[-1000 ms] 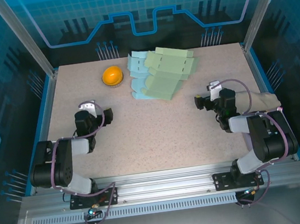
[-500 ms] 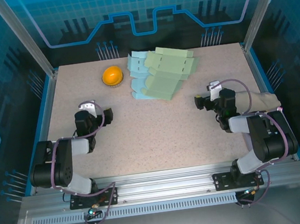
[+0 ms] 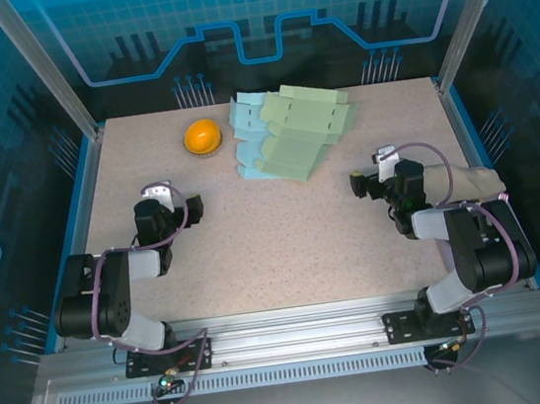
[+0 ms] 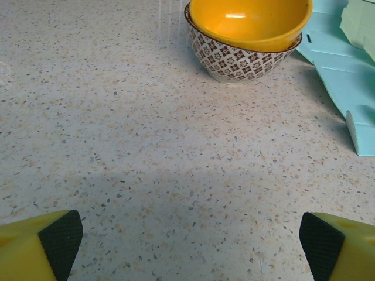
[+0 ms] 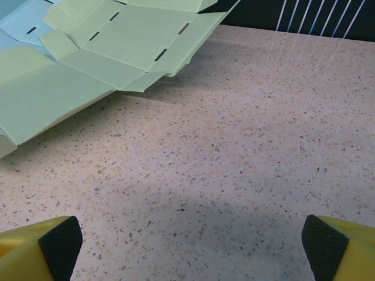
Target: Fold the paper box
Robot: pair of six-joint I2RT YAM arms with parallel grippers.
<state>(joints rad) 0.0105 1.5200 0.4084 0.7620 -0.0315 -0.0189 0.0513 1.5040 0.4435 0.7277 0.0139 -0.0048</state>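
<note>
Nothing's budged over the last second, so the folding hasn't started yet. Left hand [image 3: 176,202] and right hand [image 3: 374,176] both sit low over the worktop [image 3: 286,250], fingers spread wide, holding nothing. The paper box [image 3: 287,138] is lying flat in a pile of green and blue blanks at the far middle. An orange bowl [image 3: 202,136] sits just beside the pile's left edge and I reckon it could crowd the left hand's reach

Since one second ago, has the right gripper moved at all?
No. In the top view the right gripper keeps the same gap to the stack of flat paper boxes and to the table's right edge.
</note>
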